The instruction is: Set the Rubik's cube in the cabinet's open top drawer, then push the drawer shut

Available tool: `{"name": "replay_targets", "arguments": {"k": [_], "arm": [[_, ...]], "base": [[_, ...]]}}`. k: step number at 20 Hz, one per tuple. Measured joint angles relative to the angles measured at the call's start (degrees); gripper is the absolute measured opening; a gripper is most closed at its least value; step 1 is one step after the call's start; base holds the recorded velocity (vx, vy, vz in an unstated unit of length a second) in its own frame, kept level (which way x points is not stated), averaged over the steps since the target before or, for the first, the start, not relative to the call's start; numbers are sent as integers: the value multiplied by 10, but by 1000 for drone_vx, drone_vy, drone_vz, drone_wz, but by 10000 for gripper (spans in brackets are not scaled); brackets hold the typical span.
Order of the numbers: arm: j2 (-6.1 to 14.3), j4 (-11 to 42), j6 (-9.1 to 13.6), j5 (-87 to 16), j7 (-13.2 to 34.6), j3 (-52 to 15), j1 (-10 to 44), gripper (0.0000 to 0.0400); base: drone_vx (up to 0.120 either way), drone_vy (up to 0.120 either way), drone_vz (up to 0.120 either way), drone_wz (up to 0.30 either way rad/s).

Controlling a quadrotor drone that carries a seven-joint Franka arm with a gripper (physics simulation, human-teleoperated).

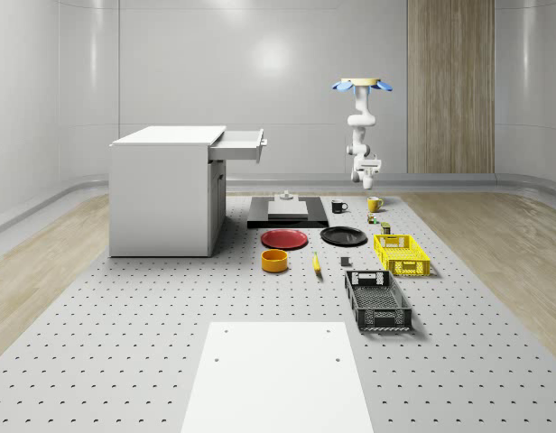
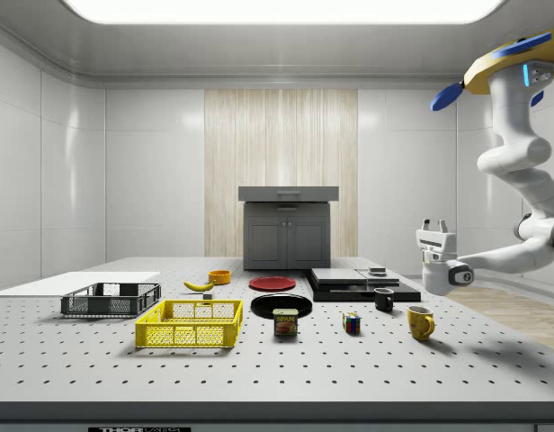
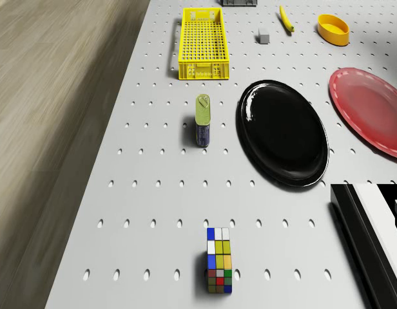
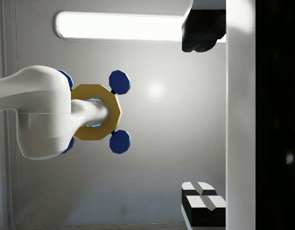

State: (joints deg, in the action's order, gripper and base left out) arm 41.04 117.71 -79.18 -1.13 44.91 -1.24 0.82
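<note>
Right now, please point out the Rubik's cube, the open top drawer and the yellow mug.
Rubik's cube (image 3: 219, 269): drone view, side face.
Open top drawer (image 1: 241, 145): whole-scene view, side wall.
Yellow mug (image 2: 420, 322): side view, body.

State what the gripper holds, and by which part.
Nothing. The gripper hangs open and empty in the air, fingers pointing up; the Rubik's cube sits untouched on the table below.

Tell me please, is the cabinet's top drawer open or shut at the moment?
Open. In the whole-scene view the top drawer juts out from the cabinet toward that view's right, past its front face.
</note>
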Motion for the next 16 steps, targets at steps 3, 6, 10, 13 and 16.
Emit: {"name": "replay_targets", "arguments": {"k": [3, 6, 10, 13, 16], "arm": [[1, 1, -1, -9, 1, -6, 2, 400], [2, 3, -3, -23, 3, -17, 5, 400], [4, 6, -5, -59, 8, -42, 13, 400], [6, 13, -7, -106, 14, -75, 23, 400], [11, 30, -11, -182, 25, -128, 40, 400]], "base": [[40, 0, -93, 0], [0, 0, -93, 0], [0, 0, 0, 0], [0, 0, -13, 0], [27, 0, -120, 0]]}}
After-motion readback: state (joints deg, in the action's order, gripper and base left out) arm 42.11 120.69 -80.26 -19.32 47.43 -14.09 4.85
